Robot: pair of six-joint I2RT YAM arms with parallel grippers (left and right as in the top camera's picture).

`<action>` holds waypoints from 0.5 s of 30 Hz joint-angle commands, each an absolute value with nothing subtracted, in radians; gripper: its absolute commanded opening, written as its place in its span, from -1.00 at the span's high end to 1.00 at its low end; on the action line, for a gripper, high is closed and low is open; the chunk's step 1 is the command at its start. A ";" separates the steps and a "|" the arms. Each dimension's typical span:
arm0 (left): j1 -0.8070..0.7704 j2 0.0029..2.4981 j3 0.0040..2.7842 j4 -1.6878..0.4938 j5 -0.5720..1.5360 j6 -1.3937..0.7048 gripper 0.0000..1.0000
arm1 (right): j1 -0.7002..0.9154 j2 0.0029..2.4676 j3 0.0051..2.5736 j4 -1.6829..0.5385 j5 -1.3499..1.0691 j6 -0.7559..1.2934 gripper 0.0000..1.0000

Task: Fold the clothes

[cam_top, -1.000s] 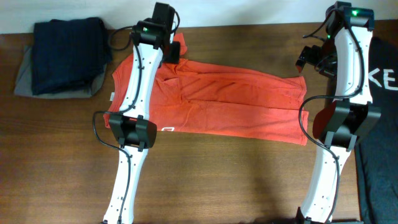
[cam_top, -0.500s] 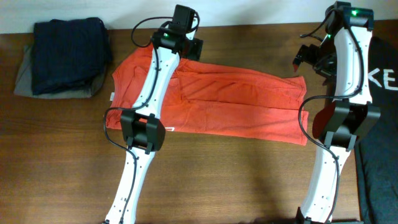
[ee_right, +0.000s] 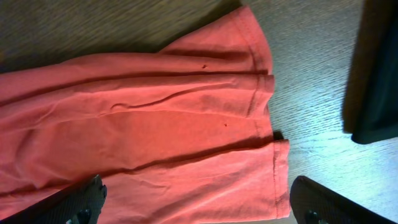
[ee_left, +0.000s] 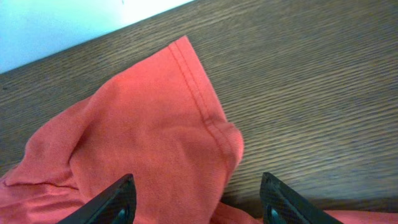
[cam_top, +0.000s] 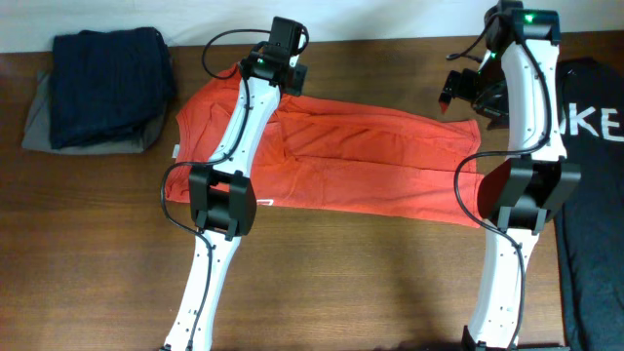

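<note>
On a dark wooden table [cam_top: 341, 292] the orange-red T-shirt [cam_top: 370, 166] lies spread out, folded lengthwise. The left gripper [ee_left: 196, 193] hangs with jaws apart over a sleeve near the far edge; the right gripper [ee_right: 198, 199] is spread wide above the hem, holding nothing
</note>
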State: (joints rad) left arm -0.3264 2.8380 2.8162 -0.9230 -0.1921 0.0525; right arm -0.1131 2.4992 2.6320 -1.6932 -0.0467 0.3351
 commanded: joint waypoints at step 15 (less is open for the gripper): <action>-0.320 2.843 2.797 -0.912 -0.199 0.137 -0.13 | -0.104 2.476 2.636 -1.699 -0.051 0.326 -0.98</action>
